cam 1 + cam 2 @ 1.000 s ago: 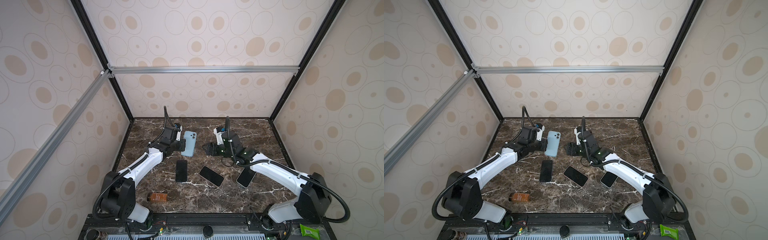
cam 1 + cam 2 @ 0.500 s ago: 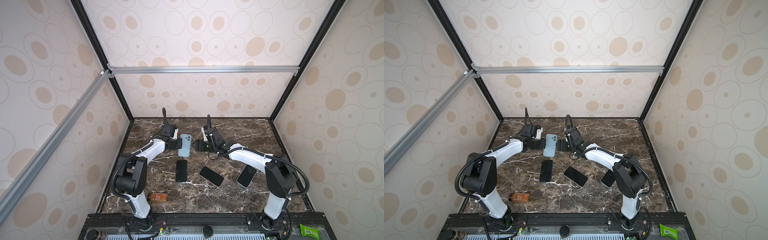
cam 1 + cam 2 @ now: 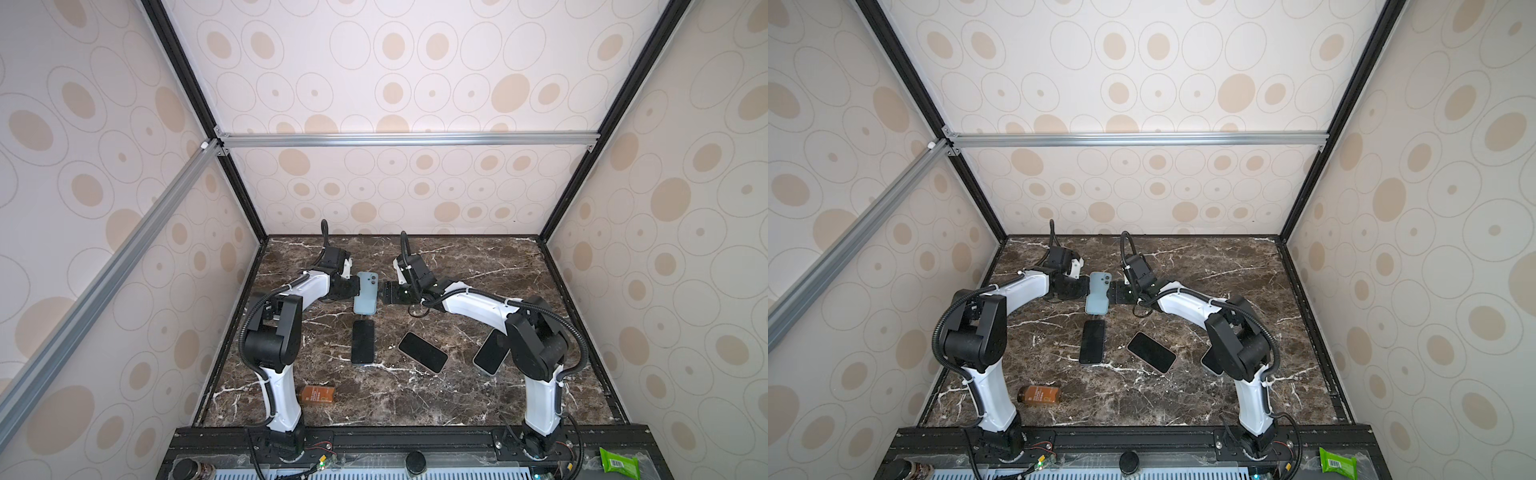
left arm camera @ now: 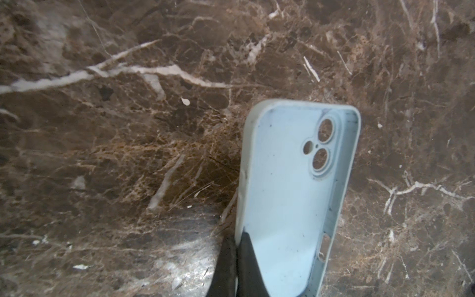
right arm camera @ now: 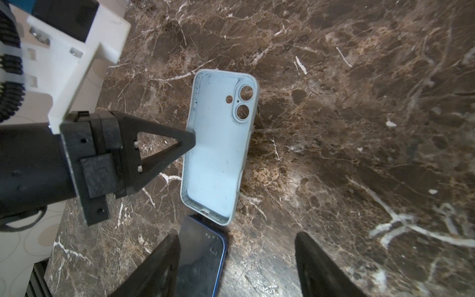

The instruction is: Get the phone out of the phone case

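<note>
left fingers [image 5: 186,141] pinch the empty case [image 5: 218,159] — phone [image 5: 203,259] lies just beside.

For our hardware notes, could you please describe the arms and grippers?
The left arm and right arm have white shells, black joints and black corrugated cables. The left gripper and right gripper are black, with tapered jaws; the left's show a triangular cut-out.

Amber bottle [image 3: 318,394] lying on marble tabletop [image 3: 478,395]; green packet [image 3: 618,460] beyond its near edge.
</note>
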